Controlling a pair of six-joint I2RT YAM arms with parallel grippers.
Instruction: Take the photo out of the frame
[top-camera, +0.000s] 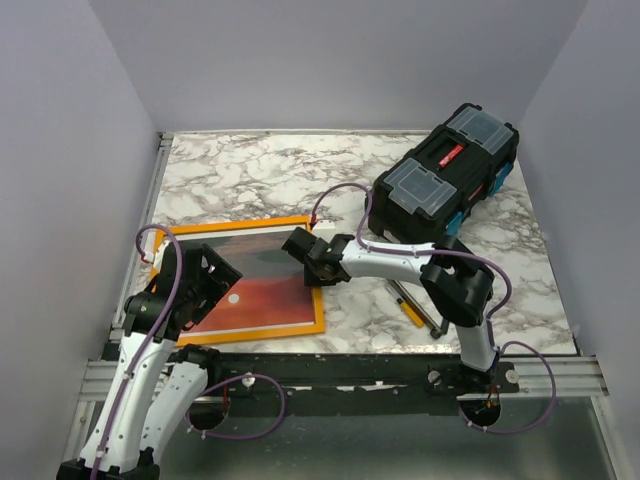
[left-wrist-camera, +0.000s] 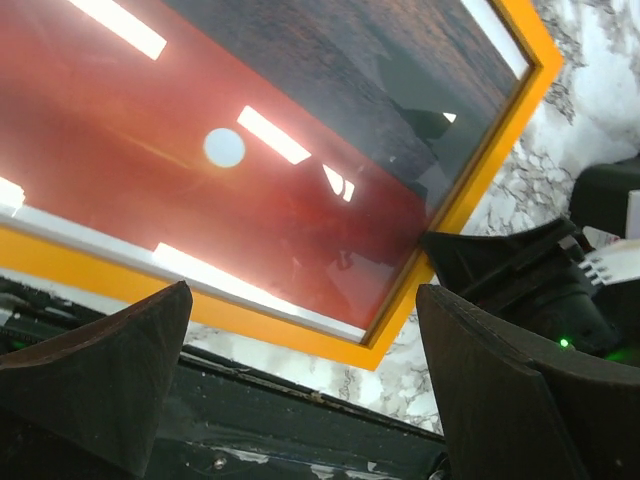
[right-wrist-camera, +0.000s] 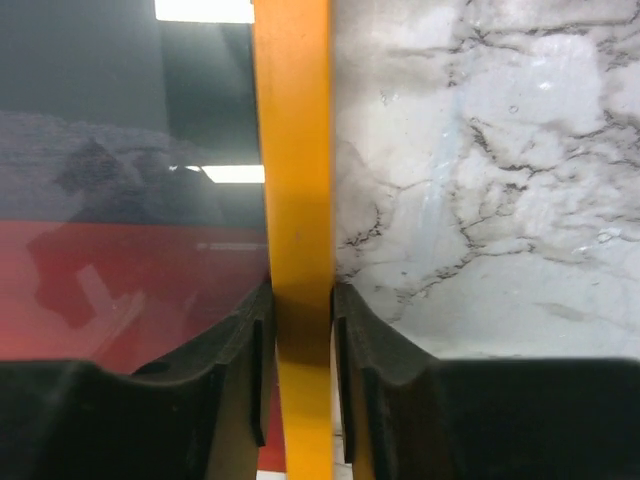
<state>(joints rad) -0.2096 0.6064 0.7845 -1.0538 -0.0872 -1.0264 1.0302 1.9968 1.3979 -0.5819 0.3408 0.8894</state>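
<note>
**Right Gripper Clamped on Frame Border; Left Gripper Spread Above Near Corner**

**Arm pose.** The right arm was folded at the elbow, and its forearm reached left across the table (top-camera: 260, 170). The right gripper (top-camera: 316, 272) met the right-hand side of the frame (top-camera: 262, 332). In the right wrist view, the two fingers (right-wrist-camera: 235, 350) stood one on each side of the orange border. One was over the glazed picture and the other over the bare marble. Both were pressed against the bar, pinching it.

The left arm rose from its base and bent forward over the near-left part of the frame. The left gripper (top-camera: 215, 285) hovered above the picture with its jaws spread wide and nothing between them. In the left wrist view, its fingertips (left-wrist-camera: 150, 340) bracketed the frame's near corner without touching it.

**Task items.** The frame lay flat on the left half of the table, close to the near edge. The photo (top-camera: 265, 295) sat inside it, with its red sky, white sun and dark sea band showing under reflected ceiling lights.

**Surroundings.** A black toolbox (top-camera: 443, 187) stood at the far right, well apart from the frame. A slim yellow tool (top-camera: 408, 308) lay on the marble under the right forearm, between the frame and the right arm's elbow. Purple cables looped from both arms. Nothing lay on the photo; the left gripper hung over it, and one finger of the right gripper was over its edge.
</note>
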